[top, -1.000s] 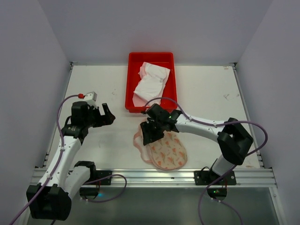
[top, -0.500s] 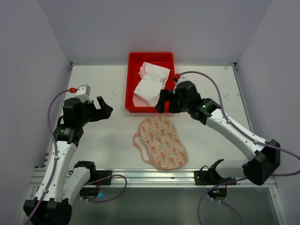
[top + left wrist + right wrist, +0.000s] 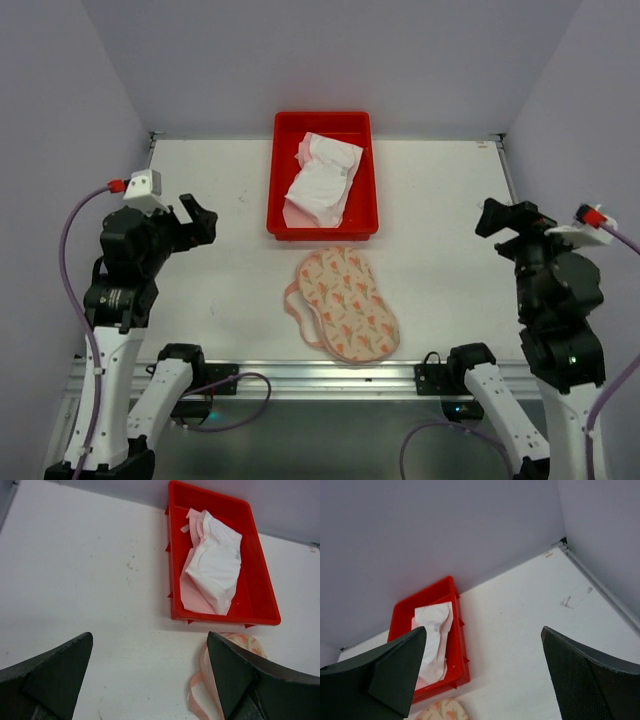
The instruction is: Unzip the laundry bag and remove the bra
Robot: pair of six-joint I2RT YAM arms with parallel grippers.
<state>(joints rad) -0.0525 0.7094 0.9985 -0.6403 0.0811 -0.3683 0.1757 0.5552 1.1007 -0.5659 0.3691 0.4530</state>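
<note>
Since the bra (image 3: 322,178) already lies crumpled, white over pale pink, in the red tray (image 3: 273,200) at the far middle, only parking remains, I judge: hold left fingers (image 3: 55,675) and right fingers (image 3: 395,665), both spread wide and empty, clear of the laundry bag (image 3: 348,305), flat on the bench (image 3: 440,200) just near of the tray.

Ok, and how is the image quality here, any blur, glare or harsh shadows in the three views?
Top external: soft even light, sharp, only faint shadows beside the laundry bag and red tray. Left wrist: bra and tray crisp, no glare; the open left gripper looks dark. Right wrist: background clear, the open right gripper dark too.
</note>
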